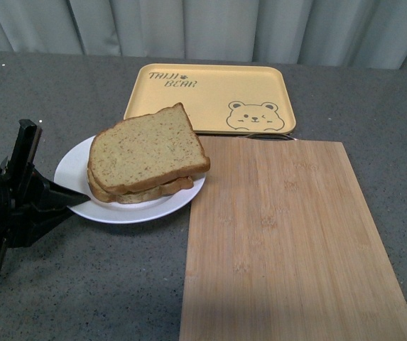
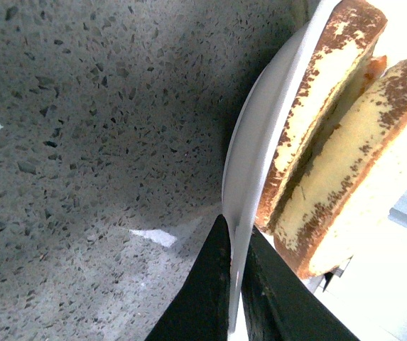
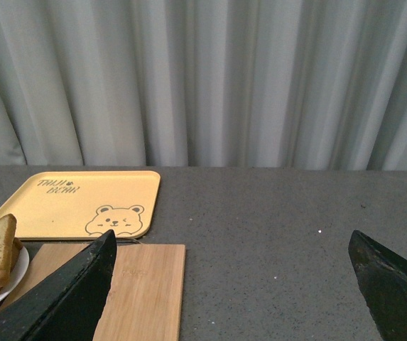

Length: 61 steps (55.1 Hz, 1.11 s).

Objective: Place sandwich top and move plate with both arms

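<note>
The grey speckled desk (image 1: 61, 284) carries a long wooden board (image 1: 295, 241) on the right. Behind that lies a yellow tray (image 1: 210, 92) with a bear drawing, and the white plate (image 1: 72, 167) sits just left of the board's far corner. On the plate the sandwich top (image 1: 146, 149) already lies on a second slice (image 1: 139, 193), turned a little askew so the lower crust shows at the near edge. What is between the slices cannot be made out. The left hand (image 2: 236, 227) is closed on the plate's left rim, one thin finger above and one below, as the left wrist view shows edge-on. The right hand (image 3: 231, 234) is spread wide and empty, raised over the desk and well apart from the plate. The plate looks stiff, smooth and probably slippery, with a thin rim that gives flat fingers little to bite on. Held by one edge alone it could sag or twist out. The free rim on the board side, opposite the left hand, looks the sound place for the second hold. The bread is light and soft and rests loose, so any tilt could slide the top slice off. The plate wants carrying level.
</note>
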Motion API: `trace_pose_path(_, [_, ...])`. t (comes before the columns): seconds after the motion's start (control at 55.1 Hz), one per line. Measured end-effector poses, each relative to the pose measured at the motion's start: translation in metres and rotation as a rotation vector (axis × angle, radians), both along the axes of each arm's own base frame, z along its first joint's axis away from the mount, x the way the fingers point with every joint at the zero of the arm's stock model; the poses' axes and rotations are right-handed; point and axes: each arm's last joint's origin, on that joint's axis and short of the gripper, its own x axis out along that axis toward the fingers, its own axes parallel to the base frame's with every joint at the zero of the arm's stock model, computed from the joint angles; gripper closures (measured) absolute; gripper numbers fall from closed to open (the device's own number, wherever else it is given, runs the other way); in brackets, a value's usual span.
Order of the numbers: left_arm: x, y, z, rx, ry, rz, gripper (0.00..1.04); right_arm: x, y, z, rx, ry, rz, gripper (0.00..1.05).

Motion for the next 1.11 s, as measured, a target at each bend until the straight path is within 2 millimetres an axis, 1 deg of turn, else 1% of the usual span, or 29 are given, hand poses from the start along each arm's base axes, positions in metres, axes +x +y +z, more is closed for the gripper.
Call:
trace_pose_path(0.2, [-0.007, 0.002, 0.021, -0.088, -0.113, 0.039, 1.01, 0.000, 0.000, 0.000, 0.000, 0.000, 0.000, 0.09])
trace_pose_path(0.308, [-0.002, 0.000, 0.031, -0.116, -0.155, 0.044, 1.01, 0.000, 0.000, 0.000, 0.000, 0.000, 0.000, 0.09])
trace_pose_path(0.345, [0.003, -0.004, 0.035, -0.125, -0.172, 0.040, 1.01, 0.000, 0.000, 0.000, 0.000, 0.000, 0.000, 0.09])
trace_pose_path(0.49, [0.030, -0.025, 0.044, -0.124, -0.188, 0.028, 1.01, 0.000, 0.000, 0.000, 0.000, 0.000, 0.000, 0.09])
trace_pose_path(0.562, [0.053, -0.041, 0.049, -0.125, -0.205, 0.012, 1.01, 0.000, 0.000, 0.000, 0.000, 0.000, 0.000, 0.09])
trace_pose_path(0.653, [0.075, -0.058, 0.052, -0.122, -0.212, -0.003, 1.01, 0.000, 0.000, 0.000, 0.000, 0.000, 0.000, 0.09])
trace_pose_path(0.744, [0.101, -0.078, 0.050, -0.115, -0.201, -0.017, 1.01, 0.000, 0.000, 0.000, 0.000, 0.000, 0.000, 0.09])
trace_pose_path(0.835, [0.119, -0.092, 0.045, -0.109, -0.187, -0.028, 1.01, 0.000, 0.000, 0.000, 0.000, 0.000, 0.000, 0.09])
trace_pose_path(1.034, [0.154, -0.116, 0.035, -0.100, -0.176, -0.049, 1.01, 0.000, 0.000, 0.000, 0.000, 0.000, 0.000, 0.09])
trace_pose_path(1.107, [0.162, -0.120, 0.034, -0.099, -0.180, -0.049, 1.01, 0.000, 0.000, 0.000, 0.000, 0.000, 0.000, 0.09])
